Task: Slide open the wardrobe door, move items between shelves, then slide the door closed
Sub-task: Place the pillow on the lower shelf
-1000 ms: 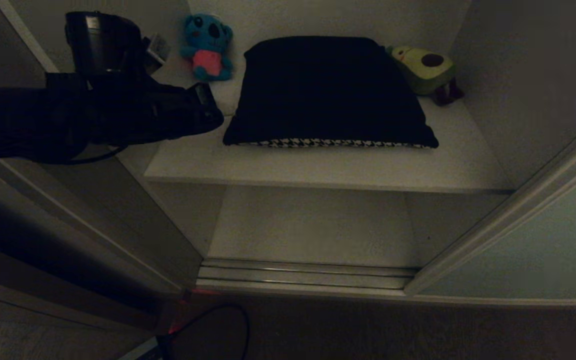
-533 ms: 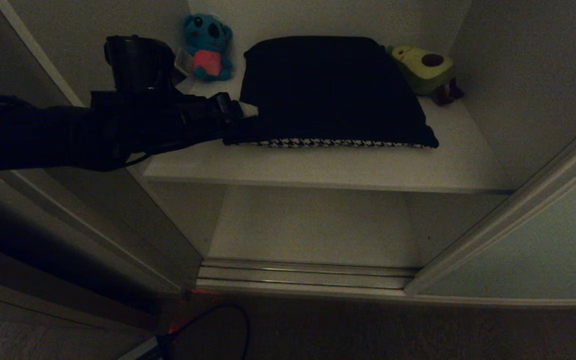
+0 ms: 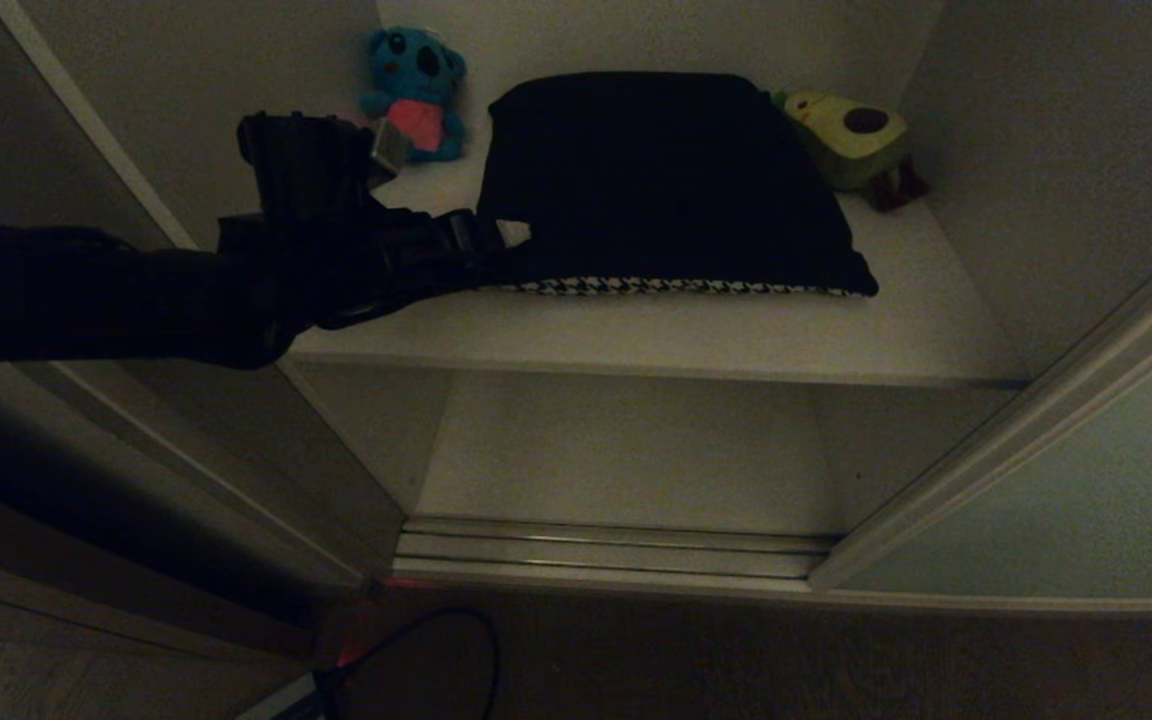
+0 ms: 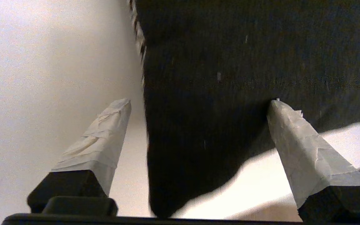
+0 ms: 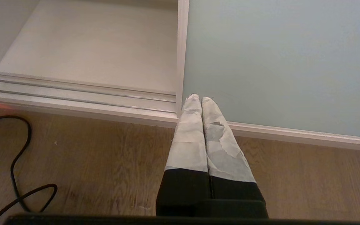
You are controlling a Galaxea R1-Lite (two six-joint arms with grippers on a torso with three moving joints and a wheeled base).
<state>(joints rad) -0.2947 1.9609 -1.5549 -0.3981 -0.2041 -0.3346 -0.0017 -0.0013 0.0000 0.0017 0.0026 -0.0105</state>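
Cushion (image 3: 666, 185) lay flat on upper shelf (image 3: 656, 335), long axis left-right, black face up, houndstooth strip along front edge. Left gripper (image 4: 198, 103) at its left corner, jaws spread, astride it. Right gripper (image 5: 202, 100) over floor, jaws pressed together.

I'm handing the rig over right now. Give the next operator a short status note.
Left hand: open, straddling the cushion's near left corner on the upper shelf; no grip.
Right hand: shut, parked low by the sliding door frame.
Done: door slid open.
Left: grasp the cushion, move it to the lower shelf, close the door.
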